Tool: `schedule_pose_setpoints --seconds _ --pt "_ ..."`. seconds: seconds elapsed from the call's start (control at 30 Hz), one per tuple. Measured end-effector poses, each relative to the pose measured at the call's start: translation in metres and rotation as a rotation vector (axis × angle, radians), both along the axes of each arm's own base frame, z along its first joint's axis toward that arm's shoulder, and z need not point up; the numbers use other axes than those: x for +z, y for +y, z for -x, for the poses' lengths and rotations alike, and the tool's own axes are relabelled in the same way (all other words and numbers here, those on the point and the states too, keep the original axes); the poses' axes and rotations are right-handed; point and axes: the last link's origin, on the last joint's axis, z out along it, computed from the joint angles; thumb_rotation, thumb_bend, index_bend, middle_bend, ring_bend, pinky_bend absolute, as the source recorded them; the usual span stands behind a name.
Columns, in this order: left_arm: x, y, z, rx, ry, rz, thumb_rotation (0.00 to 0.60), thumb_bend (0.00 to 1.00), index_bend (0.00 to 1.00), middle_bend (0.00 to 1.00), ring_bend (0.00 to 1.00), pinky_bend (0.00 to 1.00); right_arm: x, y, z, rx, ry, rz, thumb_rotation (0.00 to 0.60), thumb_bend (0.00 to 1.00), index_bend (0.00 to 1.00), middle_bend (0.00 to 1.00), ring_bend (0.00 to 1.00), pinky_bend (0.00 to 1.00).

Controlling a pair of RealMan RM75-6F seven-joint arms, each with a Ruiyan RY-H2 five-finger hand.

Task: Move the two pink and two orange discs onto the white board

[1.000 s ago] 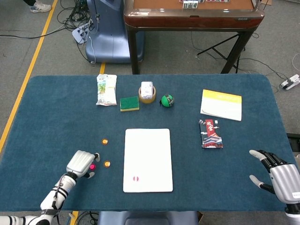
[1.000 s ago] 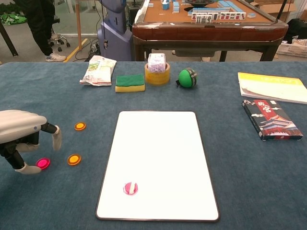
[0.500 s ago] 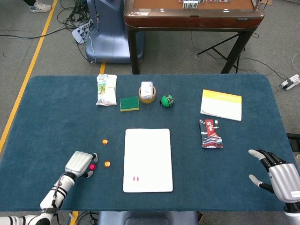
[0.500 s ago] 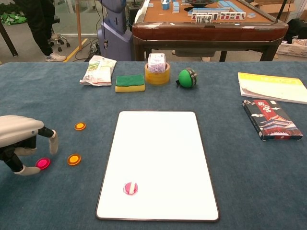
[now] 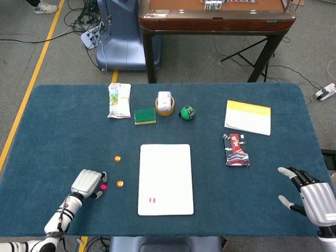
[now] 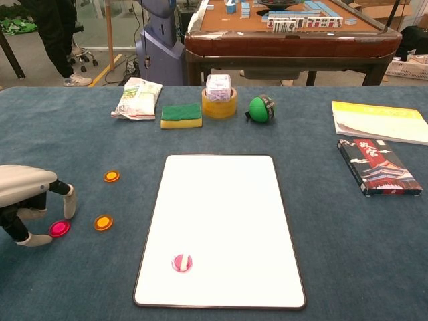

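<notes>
- Left hand [image 6: 27, 200] hangs low over the counter [image 5: 63, 131] at its near left, fingers spread and arched around a pink disc [image 6: 59, 228]; nothing is grasped yet, and I cannot tell whether a fingertip touches the disc.
- That arched pose looks meant for a pinch from above, since a flat disc on cloth offers only its thin edge.
- Two orange discs [image 6: 103, 222] lie just beyond the hand, between it and the board [image 6: 221, 227], one nearer the far side [image 6: 112, 176].
- One pink disc [image 6: 182, 263] already rests on the board's near left part, so three discs remain on the cloth.
- Right hand [image 5: 310, 197] sits released, fingers apart, at the near right edge, well clear of the board.
</notes>
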Motion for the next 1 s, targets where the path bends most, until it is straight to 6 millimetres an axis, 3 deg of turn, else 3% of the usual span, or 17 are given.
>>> schedule_pose_setpoints --seconds 1.0 --pt "-0.003 -0.0012 0.0006 -0.007 0.004 0.0 0.6 0.27 0.65 1.0 1.0 1.0 0.0007 -0.0002 0.0 0.003 -0.002 0.004 0.6 0.0 0.26 0.31 0.34 0.63"
